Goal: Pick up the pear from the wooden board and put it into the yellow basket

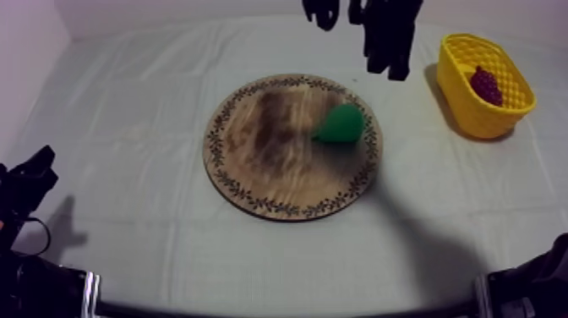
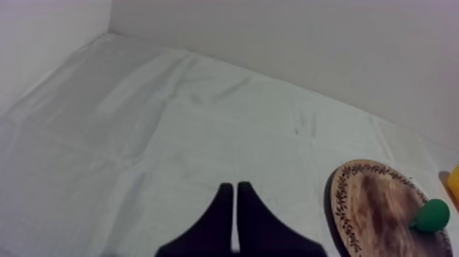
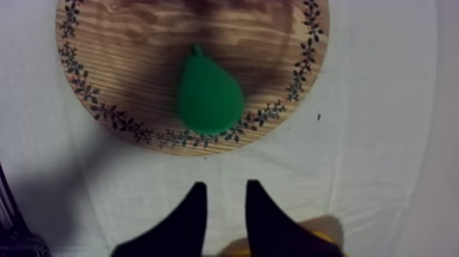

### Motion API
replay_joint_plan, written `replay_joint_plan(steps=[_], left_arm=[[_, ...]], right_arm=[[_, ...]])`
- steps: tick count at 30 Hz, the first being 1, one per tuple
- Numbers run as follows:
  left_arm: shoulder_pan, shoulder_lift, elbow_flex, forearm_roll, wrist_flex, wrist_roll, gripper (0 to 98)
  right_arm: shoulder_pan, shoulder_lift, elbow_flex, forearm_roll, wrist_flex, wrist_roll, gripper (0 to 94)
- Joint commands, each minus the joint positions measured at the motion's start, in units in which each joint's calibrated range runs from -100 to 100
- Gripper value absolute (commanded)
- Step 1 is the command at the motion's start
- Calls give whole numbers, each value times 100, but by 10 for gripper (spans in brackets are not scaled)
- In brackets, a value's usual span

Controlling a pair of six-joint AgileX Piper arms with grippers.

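Top view: pear (image 1: 342,124) is found unlifted at 2 o'clock on the wooden board (image 1: 253,156), right gripper (image 3: 226,186) spread open and empty near it, left gripper (image 2: 234,186) closed on nothing, and the whole transfer to the yellow basket (image 1: 469,114) is judged undone.

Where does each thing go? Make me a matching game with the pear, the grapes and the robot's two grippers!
Things
1. pear
2. bunch of grapes
3. left gripper
4. right gripper

Places or states
A. fingers apart, nothing between them
B. inside the yellow basket
C. lying on the wooden board, near its rim
D. fingers together, over the bare cloth

Right pairs: 1-C, 2-B, 3-D, 4-A
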Motion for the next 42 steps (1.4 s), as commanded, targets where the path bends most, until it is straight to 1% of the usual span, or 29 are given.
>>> replay_joint_plan(steps=[1, 5, 7, 11, 15, 18, 26, 42], left_arm=[[1, 0, 0, -2, -1, -1, 1], [1, 0, 0, -2, -1, -1, 1], [1, 0, 0, -2, -1, -1, 1], [1, 0, 0, -2, -1, -1, 1], [1, 0, 0, -2, -1, -1, 1], [1, 0, 0, -2, -1, -1, 1], [1, 0, 0, -2, -1, -1, 1], [1, 0, 0, -2, -1, -1, 1]], right_arm=[[-19, 2, 31, 33, -2, 26, 354], [-53, 2, 96, 57, -3, 114, 481], [-62, 18, 113, 41, -12, 130, 526], [-64, 90, 133, -20, -50, 111, 598], [-80, 184, 189, -51, -177, 77, 649], [-95, 280, 230, -60, -323, 32, 661], [-144, 719, 435, -60, -643, 6, 659], [-138, 2030, 253, -73, -1037, -114, 644]])
